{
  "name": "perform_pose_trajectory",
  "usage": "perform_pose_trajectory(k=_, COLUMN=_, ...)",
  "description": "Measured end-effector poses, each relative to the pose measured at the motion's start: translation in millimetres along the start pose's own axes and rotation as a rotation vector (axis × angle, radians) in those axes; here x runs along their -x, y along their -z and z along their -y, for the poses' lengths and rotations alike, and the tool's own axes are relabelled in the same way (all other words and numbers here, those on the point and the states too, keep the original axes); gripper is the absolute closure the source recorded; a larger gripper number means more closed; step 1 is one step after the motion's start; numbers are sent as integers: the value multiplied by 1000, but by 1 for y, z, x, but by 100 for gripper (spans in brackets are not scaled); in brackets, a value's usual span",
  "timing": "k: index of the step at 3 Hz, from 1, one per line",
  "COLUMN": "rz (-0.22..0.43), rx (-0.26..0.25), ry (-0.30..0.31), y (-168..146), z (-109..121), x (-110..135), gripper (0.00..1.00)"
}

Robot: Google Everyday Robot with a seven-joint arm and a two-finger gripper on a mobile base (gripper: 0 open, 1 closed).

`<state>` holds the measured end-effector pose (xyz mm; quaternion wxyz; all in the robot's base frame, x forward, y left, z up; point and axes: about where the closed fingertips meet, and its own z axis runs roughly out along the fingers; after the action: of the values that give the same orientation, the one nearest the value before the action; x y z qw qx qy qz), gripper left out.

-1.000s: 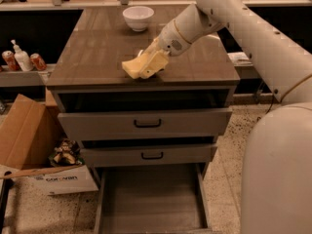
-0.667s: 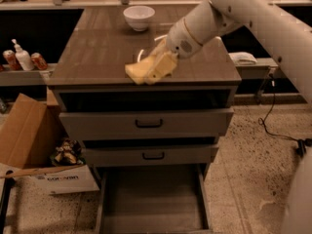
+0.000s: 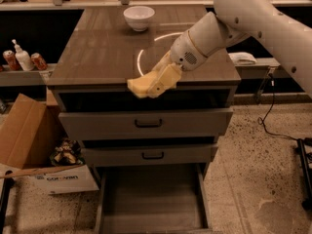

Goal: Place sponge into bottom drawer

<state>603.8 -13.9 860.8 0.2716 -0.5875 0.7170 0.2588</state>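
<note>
where the cabinet top (image 3: 97,57) ends at its front edge, the gripper (image 3: 160,81) is clamped on the sponge (image 3: 137,86). sponge: pale yellow foam, wavy outline, jutting left from the fingers, over the edge. bottom drawer (image 3: 152,204) is pulled out far below, grey-brown, flat floor, low side walls. bowl (image 3: 139,17) sits at the back.

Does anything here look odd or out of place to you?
Only mildly: the gripper holds the sponge out past the front edge of the cabinet, and the bottom drawer below stands pulled far out. Nothing looks spilled or broken.
</note>
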Motion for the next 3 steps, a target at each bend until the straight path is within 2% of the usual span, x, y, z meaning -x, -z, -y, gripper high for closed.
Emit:
perform_pose_trajectory(k=1, rz=-5, rx=47, ry=-72, y=-18, z=-24, x=-28, gripper=100)
perform_pose_trajectory(k=2, rz=-59, rx=96, ry=-147, y=-35, z=-72, x=-55, gripper=100)
perform_pose_trajectory(k=3, rz=-47, rx=175, ry=-287, y=-69, z=-112, x=-103, gripper=100)
